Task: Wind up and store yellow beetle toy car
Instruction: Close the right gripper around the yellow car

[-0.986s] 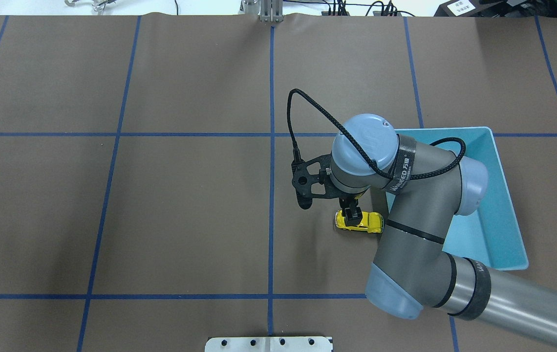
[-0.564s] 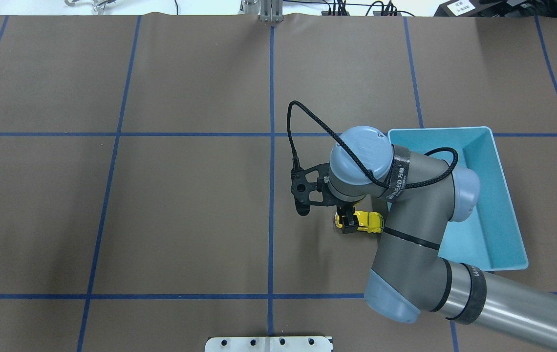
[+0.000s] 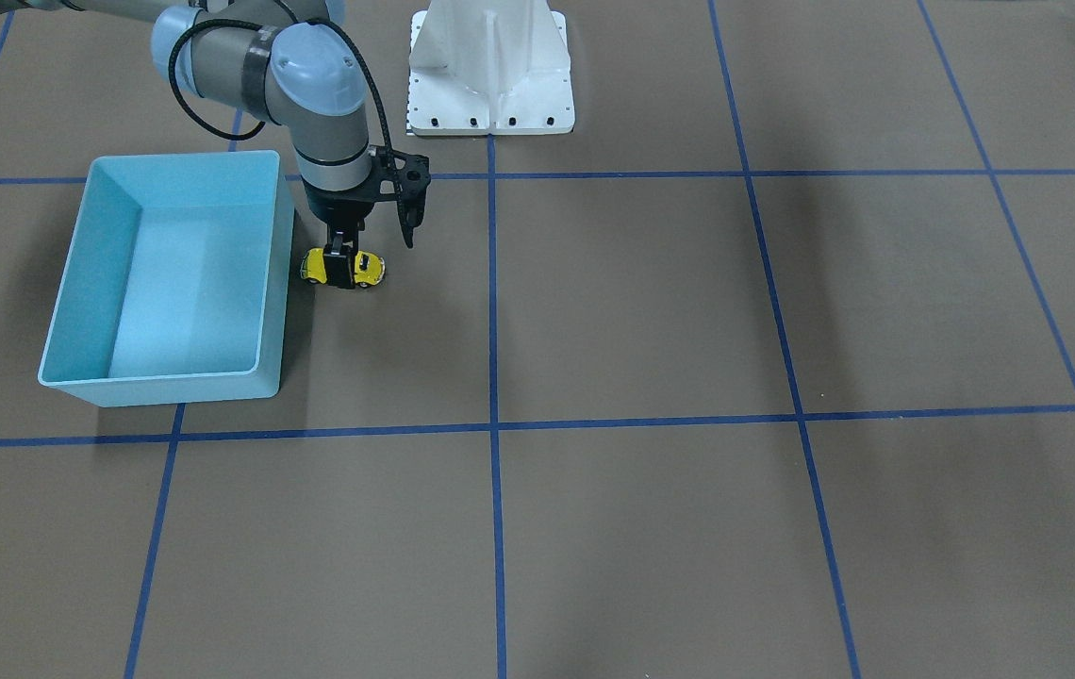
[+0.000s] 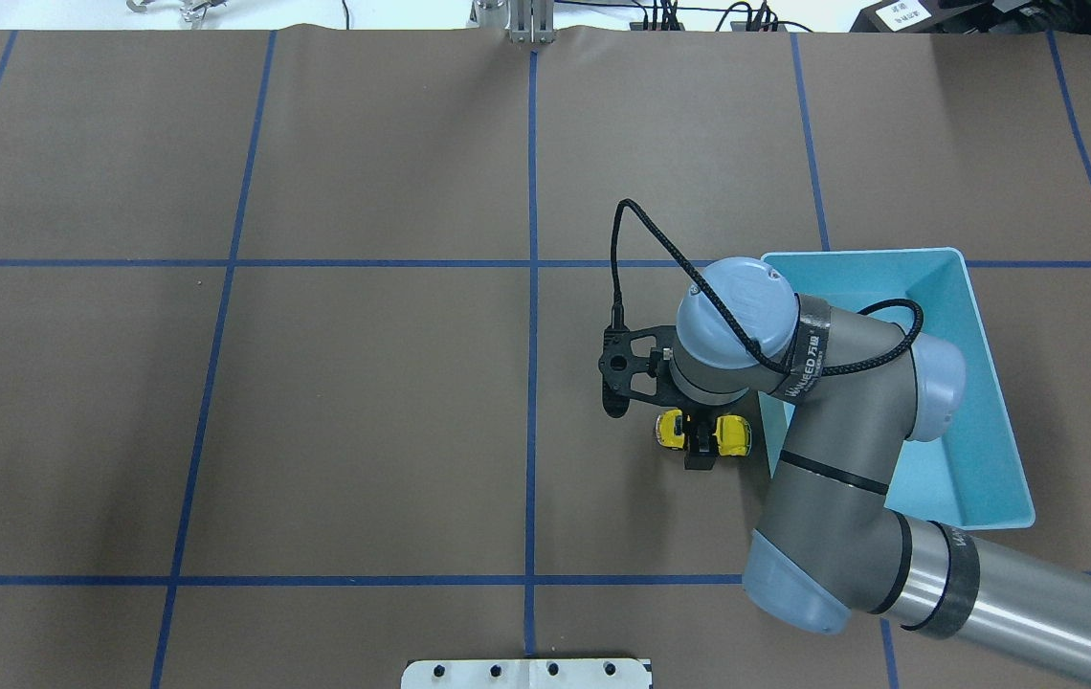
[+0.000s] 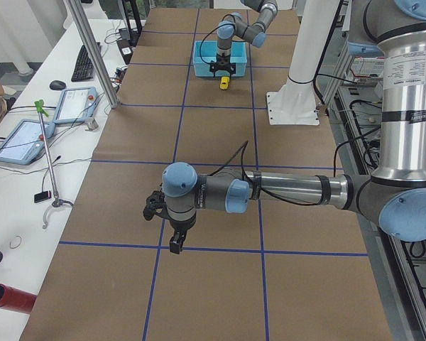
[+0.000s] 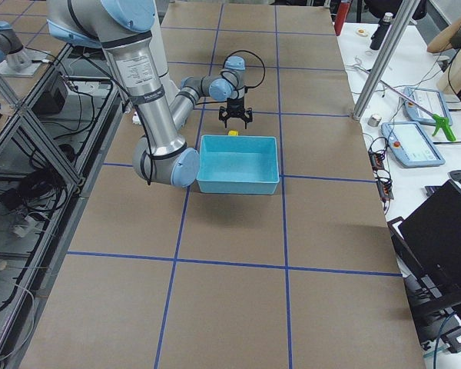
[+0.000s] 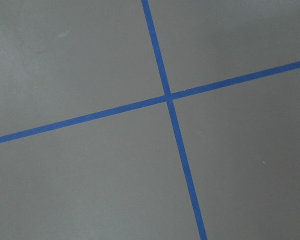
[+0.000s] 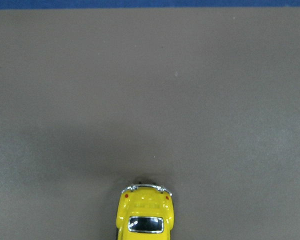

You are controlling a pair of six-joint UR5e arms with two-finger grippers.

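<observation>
The yellow beetle toy car (image 4: 732, 435) stands on its wheels on the brown table, just left of the light blue bin (image 4: 947, 421). It also shows in the front view (image 3: 370, 270) and at the bottom of the right wrist view (image 8: 145, 212). My right gripper (image 4: 699, 442) points straight down over the car's middle, one finger on each side of it, and looks open. My left gripper (image 5: 175, 245) hangs well above bare table far from the car. It shows only in the left side view, so I cannot tell if it is open.
The bin (image 3: 170, 283) holds nothing. The white robot base (image 3: 490, 66) stands at the table's robot side. Blue tape lines (image 4: 532, 287) divide the brown mat. A side bench with tablets (image 5: 28, 135) and a metal pole (image 5: 92, 64) flank the table.
My right arm has moved right, toward the bin. The gripper has gone from the car's left end to its middle and come lower. The car has stayed in place.
</observation>
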